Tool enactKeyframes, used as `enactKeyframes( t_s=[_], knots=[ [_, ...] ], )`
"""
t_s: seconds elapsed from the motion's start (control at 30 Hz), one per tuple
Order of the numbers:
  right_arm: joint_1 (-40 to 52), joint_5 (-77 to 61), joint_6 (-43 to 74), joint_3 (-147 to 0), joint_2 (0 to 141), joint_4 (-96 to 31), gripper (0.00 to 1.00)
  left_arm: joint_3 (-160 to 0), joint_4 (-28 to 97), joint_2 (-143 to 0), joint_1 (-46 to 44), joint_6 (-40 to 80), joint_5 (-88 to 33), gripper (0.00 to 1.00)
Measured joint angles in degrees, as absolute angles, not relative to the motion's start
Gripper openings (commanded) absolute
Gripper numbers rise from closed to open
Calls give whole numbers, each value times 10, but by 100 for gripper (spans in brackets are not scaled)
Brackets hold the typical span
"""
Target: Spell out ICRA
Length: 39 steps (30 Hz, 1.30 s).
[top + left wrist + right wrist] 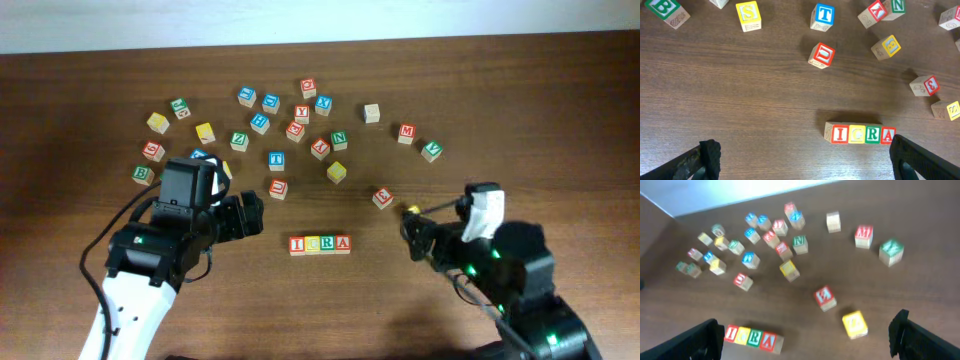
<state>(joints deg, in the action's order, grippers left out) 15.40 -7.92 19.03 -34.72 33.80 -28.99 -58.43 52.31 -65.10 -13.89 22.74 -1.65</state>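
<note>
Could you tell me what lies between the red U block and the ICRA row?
Nothing: only bare table separates the U block from the ICRA row, clearest in the left wrist view.

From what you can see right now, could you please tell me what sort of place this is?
Probably a robotics lab bench: a wooden table, a left arm and a right arm reaching over it, and loose letter blocks beside a row reading ICRA.
</note>
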Motion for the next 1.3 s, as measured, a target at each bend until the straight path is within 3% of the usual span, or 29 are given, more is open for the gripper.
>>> enactKeyframes(
  t_s=[0.17, 0.53, 0.73, 0.93, 1.3],
  knots=[
    [138, -83, 101, -297, 205, -276, 98, -584, 523, -651, -139, 227, -16, 99],
    [103, -78, 75, -130, 83, -134, 98, -584, 523, -651, -139, 227, -15, 99],
    [77, -76, 39, -109, 18, -121, 98, -584, 523, -651, -139, 227, -15, 99],
    [64, -76, -22, -107, 9, -114, 98, -584, 523, -651, -139, 227, -15, 99],
    [48, -60, -37, -7, 9, 17, 98, -584, 523, -651, -139, 227, -15, 99]
  ],
)
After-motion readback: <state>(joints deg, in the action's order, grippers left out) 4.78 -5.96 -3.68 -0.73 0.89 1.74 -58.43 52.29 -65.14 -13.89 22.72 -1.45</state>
